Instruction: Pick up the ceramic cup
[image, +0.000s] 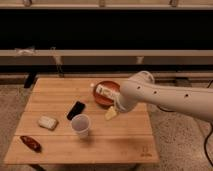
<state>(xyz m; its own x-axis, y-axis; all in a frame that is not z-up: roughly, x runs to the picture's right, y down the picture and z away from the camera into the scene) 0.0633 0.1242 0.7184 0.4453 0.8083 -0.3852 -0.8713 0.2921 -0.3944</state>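
The gripper, wide and empty, could clip the rim of the ceramic cup near its left and topple it.

The ceramic cup is white, the phone black, the bowl reddish-brown, the hand beside it white.

Wooden table: black phone centre; red-brown bowl holding white bottle; pale packet left; dark-red item front-left corner.
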